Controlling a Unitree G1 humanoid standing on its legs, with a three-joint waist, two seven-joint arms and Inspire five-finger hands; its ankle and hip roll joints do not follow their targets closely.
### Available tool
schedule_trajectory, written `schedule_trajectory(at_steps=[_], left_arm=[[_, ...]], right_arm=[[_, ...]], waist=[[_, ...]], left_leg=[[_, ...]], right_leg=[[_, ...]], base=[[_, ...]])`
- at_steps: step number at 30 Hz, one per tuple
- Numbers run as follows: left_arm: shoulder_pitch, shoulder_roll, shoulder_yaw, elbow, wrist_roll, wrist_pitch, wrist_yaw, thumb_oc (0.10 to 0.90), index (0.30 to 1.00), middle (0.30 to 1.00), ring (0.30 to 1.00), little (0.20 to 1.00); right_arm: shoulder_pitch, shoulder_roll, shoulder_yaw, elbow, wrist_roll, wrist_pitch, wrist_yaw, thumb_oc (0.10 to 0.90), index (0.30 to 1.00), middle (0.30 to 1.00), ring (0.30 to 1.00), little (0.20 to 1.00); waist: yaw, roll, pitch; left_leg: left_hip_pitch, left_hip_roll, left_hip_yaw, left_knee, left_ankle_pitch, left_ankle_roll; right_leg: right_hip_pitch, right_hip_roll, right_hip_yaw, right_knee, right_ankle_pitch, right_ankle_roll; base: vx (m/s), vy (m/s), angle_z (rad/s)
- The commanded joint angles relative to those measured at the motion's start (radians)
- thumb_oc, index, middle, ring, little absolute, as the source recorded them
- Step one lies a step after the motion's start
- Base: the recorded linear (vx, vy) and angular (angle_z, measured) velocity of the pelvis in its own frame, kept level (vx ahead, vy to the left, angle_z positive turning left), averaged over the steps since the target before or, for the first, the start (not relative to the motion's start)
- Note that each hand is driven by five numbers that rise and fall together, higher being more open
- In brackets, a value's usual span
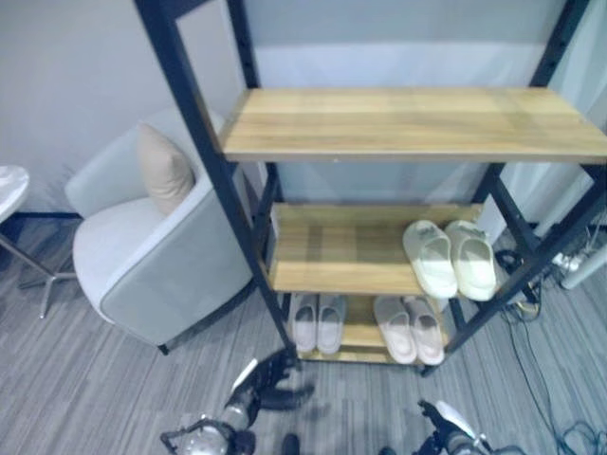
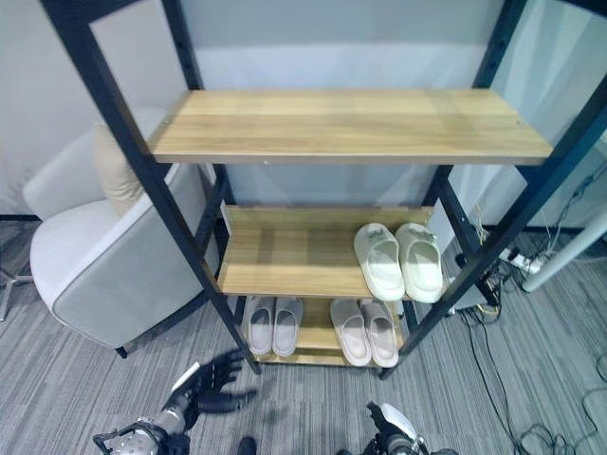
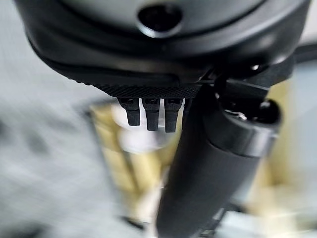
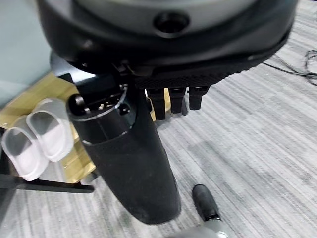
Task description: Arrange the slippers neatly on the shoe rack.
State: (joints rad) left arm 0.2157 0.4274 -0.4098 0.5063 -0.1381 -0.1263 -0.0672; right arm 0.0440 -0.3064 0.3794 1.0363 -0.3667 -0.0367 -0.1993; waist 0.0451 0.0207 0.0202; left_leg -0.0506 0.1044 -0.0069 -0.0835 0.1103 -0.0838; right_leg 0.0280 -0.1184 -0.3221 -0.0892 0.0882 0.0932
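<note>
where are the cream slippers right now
The cream slippers sit side by side at the right end of the shoe rack's middle shelf, above the pink slippers on the bottom shelf.

Left hand [image 3: 198,163] empty, fingers [image 3: 152,113] straight; blurred shoe rack [image 3: 111,148] beyond

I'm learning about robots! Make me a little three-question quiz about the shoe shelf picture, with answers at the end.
1. True or false: the top shelf has slippers on it.
2. How many pairs of slippers sit on the bottom shelf?
3. Where is the cream pair? A) on the floor B) on the right end of the middle shelf C) on the armchair

Key
1. False: the top shelf is bare.
2. Two: a pale pair on the left and a pinkish pair on the right.
3. B. The left hand and the right hand hold nothing, fingers open.
</note>
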Motion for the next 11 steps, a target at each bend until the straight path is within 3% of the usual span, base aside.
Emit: schedule_trajectory(at_steps=[1, 3, 6, 11], left_arm=[[-0.094, 0.019, 0.013, -0.025, 0.170, -0.071, 0.062, 0.800, 0.900, 0.900, 0.900, 0.900], [-0.130, -0.023, 0.013, 0.177, 0.287, -0.053, 0.105, 0.800, 0.900, 0.900, 0.900, 0.900], [-0.176, -0.076, 0.068, 0.424, 0.345, -0.028, 0.185, 0.800, 0.900, 0.900, 0.900, 0.900], [-0.204, -0.095, 0.110, 0.546, 0.368, -0.017, 0.232, 0.800, 0.900, 0.900, 0.900, 0.900]], right_arm=[[-0.046, -0.006, 0.006, -0.006, 0.037, -0.037, -0.019, 0.800, 0.900, 0.900, 0.900, 0.900], [-0.052, 0.004, 0.018, 0.032, 0.034, -0.035, -0.016, 0.800, 0.900, 0.900, 0.900, 0.900], [-0.061, 0.017, 0.021, 0.067, 0.039, -0.033, -0.017, 0.800, 0.900, 0.900, 0.900, 0.900], [-0.066, 0.025, 0.016, 0.095, 0.047, -0.034, -0.018, 0.800, 0.900, 0.900, 0.900, 0.900]], waist=[[0.014, -0.043, 0.019], [0.011, -0.052, 0.015], [0.006, -0.057, 0.012], [0.001, -0.058, 0.007]], left_leg=[[0.017, -0.019, 0.053, -0.004, -0.055, -0.022], [0.018, -0.022, 0.052, -0.004, -0.059, -0.020], [0.018, -0.025, 0.060, -0.004, -0.062, -0.015], [0.023, -0.030, 0.071, -0.004, -0.070, -0.011]], right_leg=[[0.006, -0.011, -0.030, 0.009, -0.072, 0.043], [0.006, -0.013, -0.031, 0.011, -0.070, 0.043], [-0.002, -0.018, -0.024, 0.012, -0.064, 0.045], [-0.005, -0.023, -0.013, 0.011, -0.059, 0.050]], base=[[0.00, 0.059, 0.00], [0.01, 0.056, 0.02], [0.02, 0.052, 0.05], [0.02, 0.047, -0.04]])
